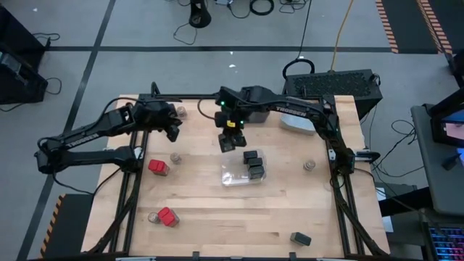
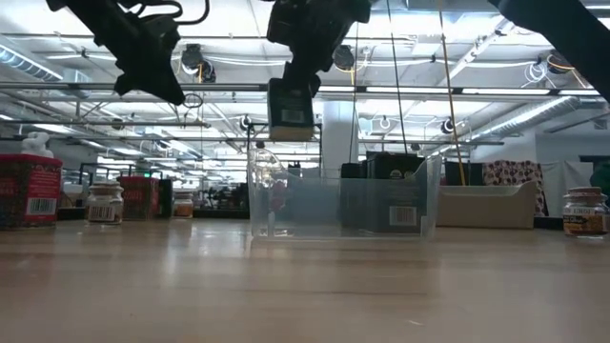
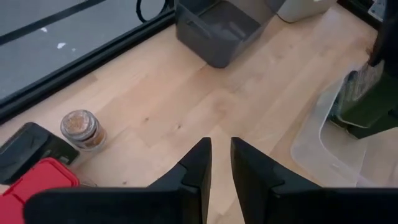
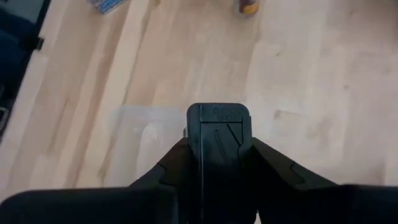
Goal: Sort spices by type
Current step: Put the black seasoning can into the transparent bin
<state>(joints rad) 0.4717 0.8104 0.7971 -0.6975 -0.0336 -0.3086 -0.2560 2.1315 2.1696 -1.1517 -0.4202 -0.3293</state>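
1. High view: our right gripper point(image 1: 230, 140), clamped on a dark spice box point(image 1: 229, 143), hangs beside the clear bin point(image 1: 230, 176), which holds three dark boxes point(image 1: 253, 164).
2. Our left gripper point(image 1: 172, 129), fingers nearly together, waits empty.
3. Red boxes point(image 1: 158, 167), jars point(image 1: 309, 166) and two dark boxes point(image 1: 300, 238) remain scattered on the counter point(image 1: 232, 217).

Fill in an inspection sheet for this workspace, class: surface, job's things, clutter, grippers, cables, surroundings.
Surface: wooden table.
Job's things: three black boxes in the clear bin; red boxes and jars scattered; two black boxes near the table's edge.
Clutter: nothing seen.
Grippers: right gripper holds a black box above the table; left gripper empty, fingers nearly shut.
Cables: loose on the floor.
Surroundings: black case behind the table.
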